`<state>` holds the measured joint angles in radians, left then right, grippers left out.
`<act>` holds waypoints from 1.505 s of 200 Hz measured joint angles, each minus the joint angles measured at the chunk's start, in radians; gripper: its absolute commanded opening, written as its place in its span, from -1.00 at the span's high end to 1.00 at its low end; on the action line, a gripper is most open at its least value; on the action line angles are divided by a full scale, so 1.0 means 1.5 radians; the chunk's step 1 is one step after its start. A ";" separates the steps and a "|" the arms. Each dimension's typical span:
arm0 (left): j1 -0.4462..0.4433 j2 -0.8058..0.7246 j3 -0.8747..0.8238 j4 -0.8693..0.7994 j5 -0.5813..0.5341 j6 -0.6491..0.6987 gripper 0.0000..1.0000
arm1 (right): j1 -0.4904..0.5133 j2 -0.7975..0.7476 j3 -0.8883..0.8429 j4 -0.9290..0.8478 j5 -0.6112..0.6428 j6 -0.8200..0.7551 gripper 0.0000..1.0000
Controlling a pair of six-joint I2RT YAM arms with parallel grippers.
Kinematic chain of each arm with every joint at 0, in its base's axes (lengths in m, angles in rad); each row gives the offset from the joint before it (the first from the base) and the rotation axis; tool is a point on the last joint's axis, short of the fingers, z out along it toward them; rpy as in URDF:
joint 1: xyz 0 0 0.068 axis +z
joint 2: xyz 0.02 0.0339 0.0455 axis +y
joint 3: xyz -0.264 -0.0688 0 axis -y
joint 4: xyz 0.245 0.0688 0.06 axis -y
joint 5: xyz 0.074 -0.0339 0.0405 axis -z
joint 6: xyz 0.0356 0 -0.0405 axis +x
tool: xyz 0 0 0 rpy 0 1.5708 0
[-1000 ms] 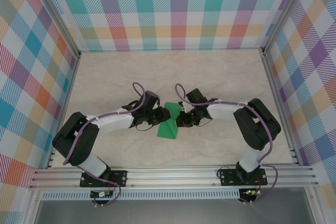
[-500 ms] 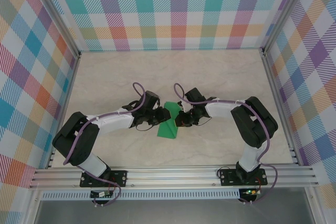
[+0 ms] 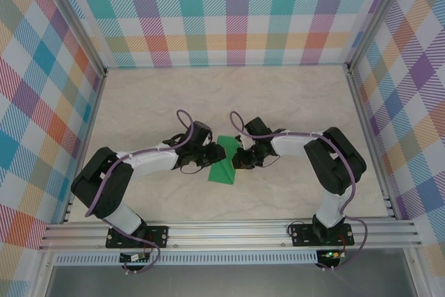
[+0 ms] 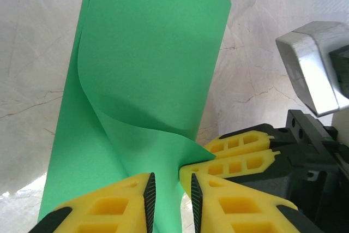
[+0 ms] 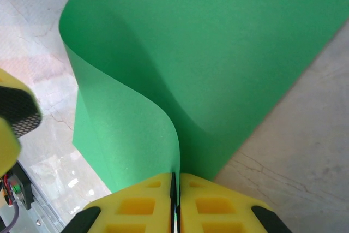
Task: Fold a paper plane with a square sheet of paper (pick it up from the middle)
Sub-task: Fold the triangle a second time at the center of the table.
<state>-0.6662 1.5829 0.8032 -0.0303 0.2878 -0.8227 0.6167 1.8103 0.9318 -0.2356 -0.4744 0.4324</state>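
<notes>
One sheet of paper [image 3: 223,165], thin, smooth and plain green, is seen near the middle of the pale, marble-veined table [image 3: 292,102]. One side is lifted into a soft curl, with no sharp crease. Two grippers with yellow fingers are set on either side of it. The right gripper [image 5: 175,192] is clamped on the raised edge. The left gripper [image 4: 170,195] is held slightly apart, with green paper seen in the gap.
</notes>
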 measured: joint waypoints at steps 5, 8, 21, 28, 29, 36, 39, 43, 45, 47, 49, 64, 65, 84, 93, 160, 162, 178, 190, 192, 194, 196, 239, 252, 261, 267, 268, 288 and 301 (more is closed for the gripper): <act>0.000 0.000 0.000 -0.001 0.000 0.000 0.53 | 0.000 0.002 0.000 0.000 0.001 0.000 0.78; 0.000 0.000 0.000 -0.001 0.000 0.000 0.54 | 0.000 0.002 0.000 0.000 0.001 0.000 0.79; 0.000 0.004 0.001 -0.003 0.000 0.000 0.60 | 0.000 0.002 0.000 0.000 0.001 0.000 0.79; 0.000 0.007 0.003 -0.003 0.000 -0.001 0.64 | 0.000 0.002 0.000 0.000 0.001 0.000 0.79; 0.000 0.007 0.003 -0.004 0.000 -0.001 0.65 | 0.000 0.002 0.000 0.000 0.001 0.000 0.78; 0.000 0.009 0.005 -0.006 0.000 -0.001 0.67 | 0.000 0.002 0.000 0.000 0.001 0.000 0.79; 0.000 0.010 0.006 -0.007 0.000 0.000 0.69 | 0.000 0.002 0.000 0.000 0.001 0.000 0.79; 0.000 0.011 0.007 -0.009 0.000 -0.002 0.71 | 0.000 0.003 0.000 0.000 0.001 0.000 0.79; 0.000 0.011 0.007 -0.009 0.000 -0.002 0.73 | 0.000 0.003 0.000 0.000 0.001 0.000 0.78; 0.000 0.011 0.008 -0.010 0.000 -0.002 0.76 | 0.000 0.003 0.000 0.000 0.001 0.000 0.78; 0.000 0.011 0.008 -0.011 0.000 -0.004 0.78 | -0.001 0.003 0.001 -0.001 0.001 0.000 0.79; 0.000 0.011 0.009 -0.011 0.000 -0.011 0.98 | -0.001 0.004 0.002 -0.002 0.001 0.000 0.78; 0.000 0.011 0.009 -0.011 0.000 -0.009 0.99 | -0.001 0.004 0.002 -0.002 0.001 0.000 0.78; 0.000 0.011 0.009 -0.010 0.002 -0.018 1.00 | -0.001 0.005 0.003 -0.003 0.001 0.000 0.78; -0.001 0.011 0.009 -0.008 0.005 -0.023 1.00 | -0.001 0.005 0.003 -0.003 0.001 0.000 0.78; -0.001 0.029 0.008 0.035 0.020 -0.050 1.00 | -0.001 0.005 0.003 -0.003 0.001 0.000 0.78; -0.001 0.030 0.008 0.035 0.020 -0.050 1.00 | -0.001 0.005 0.003 -0.003 0.001 0.000 0.78; -0.001 0.038 0.008 0.043 0.021 -0.052 1.00 | -0.001 0.005 0.003 -0.003 0.001 0.000 0.78; -0.001 0.043 0.008 0.047 0.024 -0.053 1.00 | -0.001 0.005 0.003 -0.003 0.001 0.000 0.78; -0.001 0.044 0.008 0.048 0.024 -0.053 1.00 | -0.001 0.005 0.003 -0.003 0.001 0.000 0.78; -0.001 0.045 0.008 0.050 0.025 -0.053 1.00 | -0.001 0.005 0.003 -0.003 0.001 0.000 0.78; -0.001 0.046 0.008 0.051 0.025 -0.053 1.00 | -0.001 0.005 0.003 -0.003 0.001 0.000 0.78; -0.001 0.059 0.007 0.072 0.030 -0.055 1.00 | -0.001 0.006 0.004 -0.003 0.001 0.000 0.78; -0.001 0.063 0.006 0.079 0.031 -0.055 1.00 | -0.001 0.006 0.004 -0.003 0.001 0.000 0.78; -0.001 0.065 0.005 0.081 0.031 -0.055 1.00 | -0.001 0.006 0.004 -0.003 0.001 0.000 0.78; -0.001 0.066 0.003 0.085 0.031 -0.056 1.00 | -0.001 0.007 0.004 -0.003 0.001 0.000 0.78; -0.001 0.066 0.003 0.085 0.030 -0.056 1.00 | -0.001 0.007 0.004 -0.003 0.001 0.000 0.78; -0.001 0.075 -0.001 0.093 0.030 -0.057 1.00 | -0.001 0.007 0.004 -0.004 0.000 0.000 0.78; -0.001 0.082 -0.004 0.094 0.030 -0.058 1.00 | -0.001 0.007 0.004 -0.004 0.000 0.000 0.78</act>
<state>-0.6670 1.7054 0.7971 0.1108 0.3325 -0.9092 0.6159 1.8210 0.9382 -0.2413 -0.4740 0.4328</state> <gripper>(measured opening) 0.048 0.109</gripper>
